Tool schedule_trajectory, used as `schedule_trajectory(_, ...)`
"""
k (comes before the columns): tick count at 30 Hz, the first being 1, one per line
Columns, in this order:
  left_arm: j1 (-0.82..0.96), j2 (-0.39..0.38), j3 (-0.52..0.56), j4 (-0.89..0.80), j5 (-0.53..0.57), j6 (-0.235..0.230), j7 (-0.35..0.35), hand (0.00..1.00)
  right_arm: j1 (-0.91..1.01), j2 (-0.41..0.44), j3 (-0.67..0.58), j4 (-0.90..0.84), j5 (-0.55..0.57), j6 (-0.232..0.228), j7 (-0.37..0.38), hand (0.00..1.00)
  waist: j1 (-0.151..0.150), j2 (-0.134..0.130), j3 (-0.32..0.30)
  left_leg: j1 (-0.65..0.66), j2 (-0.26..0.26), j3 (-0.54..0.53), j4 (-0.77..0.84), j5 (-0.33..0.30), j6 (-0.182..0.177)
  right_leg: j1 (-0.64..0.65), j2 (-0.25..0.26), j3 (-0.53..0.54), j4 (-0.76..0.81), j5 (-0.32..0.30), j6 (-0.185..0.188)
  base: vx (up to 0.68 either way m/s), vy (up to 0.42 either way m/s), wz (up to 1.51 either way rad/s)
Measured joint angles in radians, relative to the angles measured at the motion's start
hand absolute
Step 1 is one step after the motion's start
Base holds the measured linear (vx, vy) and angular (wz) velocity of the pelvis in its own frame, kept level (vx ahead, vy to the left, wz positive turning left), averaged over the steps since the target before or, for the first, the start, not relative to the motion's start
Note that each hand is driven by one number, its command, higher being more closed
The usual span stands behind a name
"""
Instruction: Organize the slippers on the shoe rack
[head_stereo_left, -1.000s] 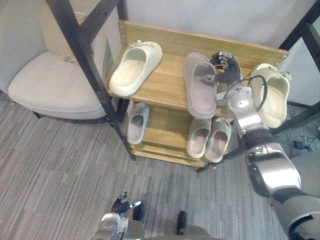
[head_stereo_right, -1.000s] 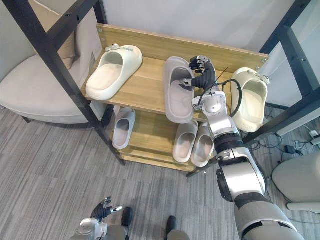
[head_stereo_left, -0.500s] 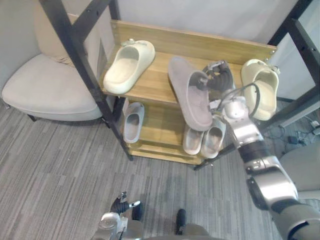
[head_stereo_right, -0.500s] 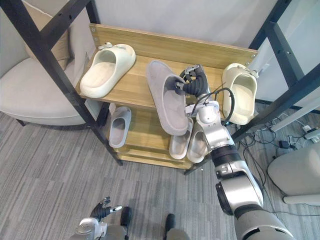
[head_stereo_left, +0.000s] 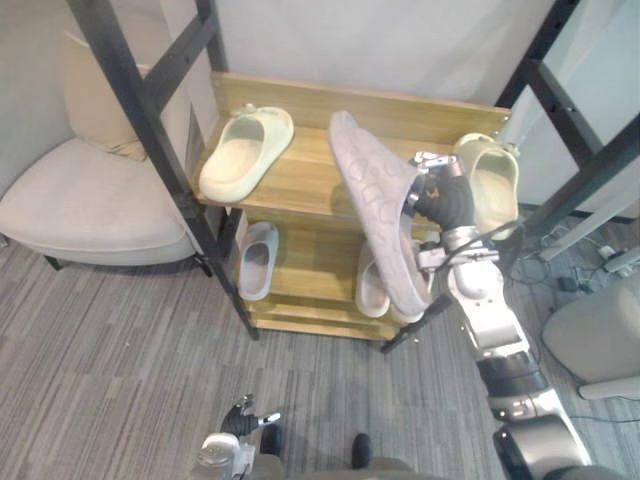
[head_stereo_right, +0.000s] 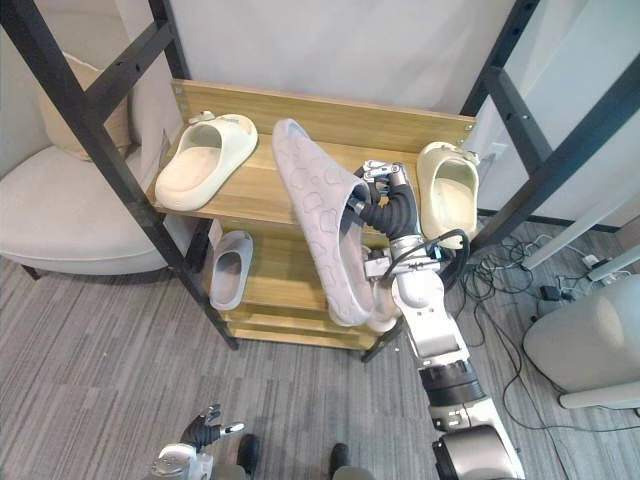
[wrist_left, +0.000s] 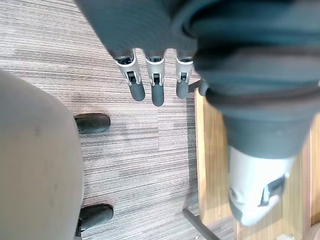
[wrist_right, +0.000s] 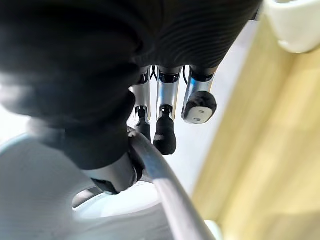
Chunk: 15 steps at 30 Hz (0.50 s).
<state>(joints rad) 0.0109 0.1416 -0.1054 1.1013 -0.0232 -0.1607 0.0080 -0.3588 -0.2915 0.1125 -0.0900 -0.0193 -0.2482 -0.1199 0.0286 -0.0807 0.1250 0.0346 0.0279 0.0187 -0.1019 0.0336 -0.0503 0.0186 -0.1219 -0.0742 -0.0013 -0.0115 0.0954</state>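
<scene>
My right hand (head_stereo_right: 386, 207) was curled tight on one edge of the grey slipper (head_stereo_right: 318, 230). I held it up on its side, mid-frame, in front of the rack (head_stereo_right: 330, 110). It could slip out, for I gripped just that edge. My left hand (head_stereo_left: 243, 418) hung open at the bottom left.

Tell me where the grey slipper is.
In both eye views the large grey slipper hangs tilted in the right hand, between the left cream slipper and right cream slipper.
</scene>
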Motion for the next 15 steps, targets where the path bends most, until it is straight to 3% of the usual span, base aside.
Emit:
schedule_trajectory(6,0.001,-0.003,-0.001,0.032,0.003,-0.001,-0.013,0.00,0.132,0.013,0.097,-0.076,0.022,-0.029,0.073,1.00,-0.007,0.006,-0.034,0.004,-0.001,0.002,0.000,0.000,0.000,0.002,0.001,0.003,0.002,0.000,0.000,-0.01,0.000,0.00)
schedule_trajectory(13,-0.001,-0.004,-0.001,0.040,0.007,-0.003,-0.014,0.00,0.235,0.014,0.231,-0.017,0.018,-0.028,0.143,1.00,-0.004,0.014,-0.032,-0.006,-0.002,0.000,0.014,-0.003,-0.002,-0.009,-0.002,0.002,0.022,-0.010,0.003,0.00,0.000,0.01)
schedule_trajectory(15,-0.036,-0.004,0.000,0.034,0.011,-0.009,-0.014,0.00,0.207,0.011,0.246,0.054,0.016,-0.028,0.140,1.00,0.002,0.032,0.015,-0.153,-0.002,-0.007,0.262,-0.106,0.002,-0.097,-0.009,0.003,0.162,-0.056,-0.004,-0.08,-0.006,0.12)
